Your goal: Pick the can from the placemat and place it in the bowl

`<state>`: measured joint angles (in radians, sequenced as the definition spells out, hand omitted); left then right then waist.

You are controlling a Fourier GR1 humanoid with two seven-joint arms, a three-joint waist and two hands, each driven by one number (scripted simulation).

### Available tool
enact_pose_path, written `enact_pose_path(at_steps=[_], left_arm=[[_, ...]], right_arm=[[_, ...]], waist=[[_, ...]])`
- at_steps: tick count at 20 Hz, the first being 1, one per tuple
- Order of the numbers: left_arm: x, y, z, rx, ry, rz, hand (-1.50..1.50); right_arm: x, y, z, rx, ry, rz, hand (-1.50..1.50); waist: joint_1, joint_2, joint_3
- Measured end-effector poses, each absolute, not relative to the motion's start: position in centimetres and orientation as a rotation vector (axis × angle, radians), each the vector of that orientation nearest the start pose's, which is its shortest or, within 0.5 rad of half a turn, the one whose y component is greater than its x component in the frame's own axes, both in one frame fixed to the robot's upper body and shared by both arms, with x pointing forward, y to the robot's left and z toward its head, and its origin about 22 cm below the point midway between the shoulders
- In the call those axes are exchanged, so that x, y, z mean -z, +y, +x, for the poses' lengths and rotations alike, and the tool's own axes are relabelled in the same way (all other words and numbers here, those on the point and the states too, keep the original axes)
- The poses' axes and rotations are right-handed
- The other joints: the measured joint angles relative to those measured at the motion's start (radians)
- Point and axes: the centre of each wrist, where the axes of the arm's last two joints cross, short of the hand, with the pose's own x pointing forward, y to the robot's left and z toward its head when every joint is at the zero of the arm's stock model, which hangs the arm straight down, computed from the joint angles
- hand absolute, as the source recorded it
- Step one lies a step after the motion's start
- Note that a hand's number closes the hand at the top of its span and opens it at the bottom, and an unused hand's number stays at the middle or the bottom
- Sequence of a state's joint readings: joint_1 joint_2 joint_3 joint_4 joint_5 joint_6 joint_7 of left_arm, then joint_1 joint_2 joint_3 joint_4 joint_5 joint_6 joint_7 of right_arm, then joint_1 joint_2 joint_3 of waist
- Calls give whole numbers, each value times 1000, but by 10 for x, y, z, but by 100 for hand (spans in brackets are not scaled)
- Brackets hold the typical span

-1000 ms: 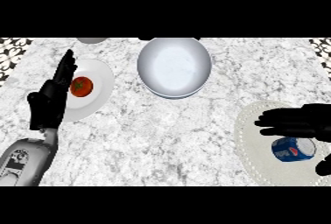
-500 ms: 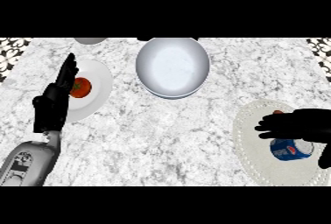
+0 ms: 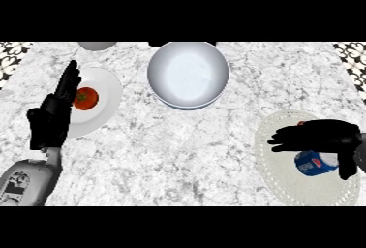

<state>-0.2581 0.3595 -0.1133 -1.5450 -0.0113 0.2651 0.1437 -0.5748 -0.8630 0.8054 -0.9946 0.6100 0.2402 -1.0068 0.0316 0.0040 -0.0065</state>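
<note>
My right hand (image 3: 320, 137) hangs over the placemat (image 3: 286, 186) at four o'clock on the counter (image 3: 186, 155), palm down, fingers pointing toward nine o'clock and held nearly straight above the can (image 3: 314, 163); the thumb drops along the can's three o'clock side near the view's edge, so the hand is open about the can, though I cannot tell whether fingers and thumb already touch it; the can, blue with a white end, lies on its side on the mat, just below my palm, partly hidden by it; a small red thing peeks out at the top of my hand, too hidden to name; the mat is pale, round, with a scalloped rim, and runs out to the right edge; the bowl (image 3: 188, 72), white and empty, sits at twelve o'clock, well apart from the can; my left hand (image 3: 55, 112) rests open at nine o'clock, fingers straight and pointing up toward twelve, lying over the left rim of a white plate (image 3: 100, 104); on that plate sits a tomato (image 3: 85, 98), just beside my fingers; a grey round thing (image 3: 97, 45) is cut off by the top edge at eleven o'clock.
</note>
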Motion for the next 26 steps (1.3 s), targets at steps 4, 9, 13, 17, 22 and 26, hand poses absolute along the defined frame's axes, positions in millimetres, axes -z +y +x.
enact_pose_path(at_steps=[4,9,13,17,22,26], left_arm=[[-78,258,294,182,-1661,368,0],[-79,260,294,179,-1658,379,0],[-84,260,297,174,-1653,382,0],[-80,257,293,174,-1654,378,0],[-80,261,291,175,-1645,391,0],[-78,263,291,177,-1630,397,0]], right_arm=[[-38,-343,332,-2203,-1304,188,150],[-34,-346,329,-2223,-1344,195,150],[-34,-341,331,-2214,-1396,206,150],[-33,-347,327,-2184,-1436,218,150],[-1,-254,323,-2026,-1501,214,150],[19,-184,310,-1868,-1547,177,150]], waist=[[-5,-7,-9],[-14,-10,-13],[-17,-10,-12],[-16,-9,-9],[-26,-23,-14],[-34,-30,-8]])
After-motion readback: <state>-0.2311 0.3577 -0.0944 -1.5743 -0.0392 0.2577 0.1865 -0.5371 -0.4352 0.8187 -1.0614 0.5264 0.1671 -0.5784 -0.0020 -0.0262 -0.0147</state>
